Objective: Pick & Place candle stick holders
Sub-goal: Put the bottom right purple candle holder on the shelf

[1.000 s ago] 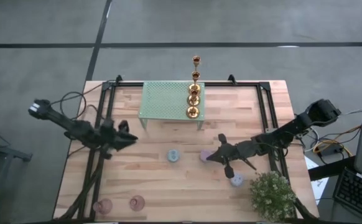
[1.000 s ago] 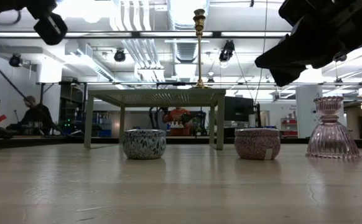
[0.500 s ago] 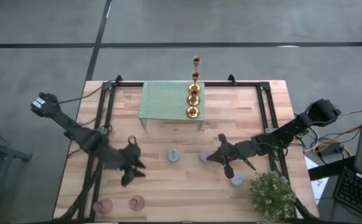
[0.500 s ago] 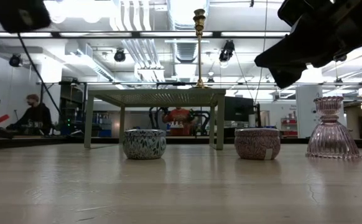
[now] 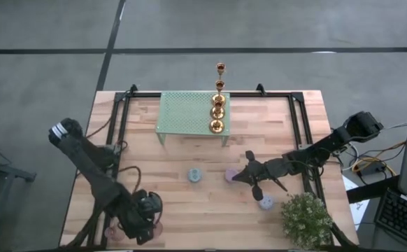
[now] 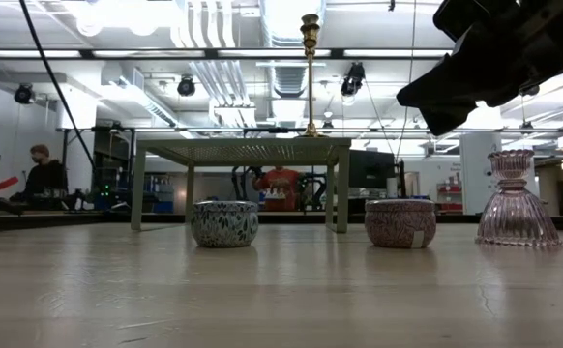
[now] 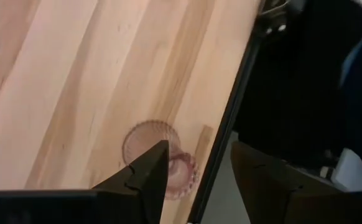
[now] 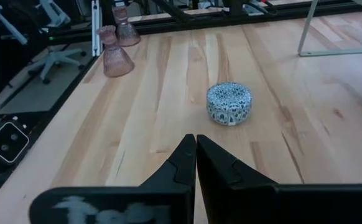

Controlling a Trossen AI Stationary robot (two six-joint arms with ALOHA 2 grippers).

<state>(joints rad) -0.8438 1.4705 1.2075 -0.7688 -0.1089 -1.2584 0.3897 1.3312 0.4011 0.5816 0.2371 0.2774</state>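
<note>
Two pink glass holders stand on their bases at the table's near left; one (image 5: 113, 232) shows beside my left gripper (image 5: 146, 217), which hovers open over the other (image 7: 145, 138). My right gripper (image 5: 249, 175) is shut and empty above the table's right middle, next to a lilac round holder (image 5: 230, 175). A blue round holder (image 5: 194, 176) stands left of it, another round one (image 5: 266, 203) nearer. Several gold stick holders (image 5: 217, 126) stand in a row on the mint rack's (image 5: 186, 112) right end.
A bushy potted plant (image 5: 305, 218) stands at the near right corner. Black frame rails (image 7: 231, 124) run along the table's edges, one right beside the left gripper. The rack stands on legs at the far middle. People sit in the room beyond.
My left gripper has swung from the table's left middle toward the near edge and tipped to point down, ending over the pink glass holders at the near left. It has left the low view. The holders have kept their places.
</note>
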